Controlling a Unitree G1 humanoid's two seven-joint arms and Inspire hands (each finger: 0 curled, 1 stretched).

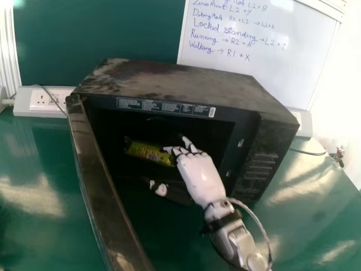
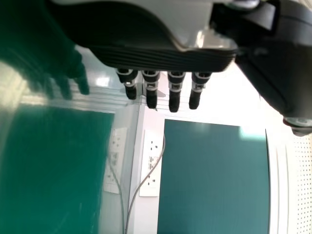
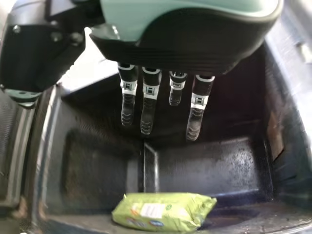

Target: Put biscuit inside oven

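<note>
While partly inside microwave oven (image 1: 169,82), found released: right hand (image 1: 200,176).
Just beside fingertips: biscuit packet (image 1: 148,152). Left wrist view: left hand (image 2: 151,95), unclenched.

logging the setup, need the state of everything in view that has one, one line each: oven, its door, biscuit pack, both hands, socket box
oven, upright on the table
oven door, open
biscuit pack, lying inside the oven, not gripped
right hand, open, fingers straight, holding nothing
left hand, open, holding nothing
socket box, switch positions too small to tell
</note>
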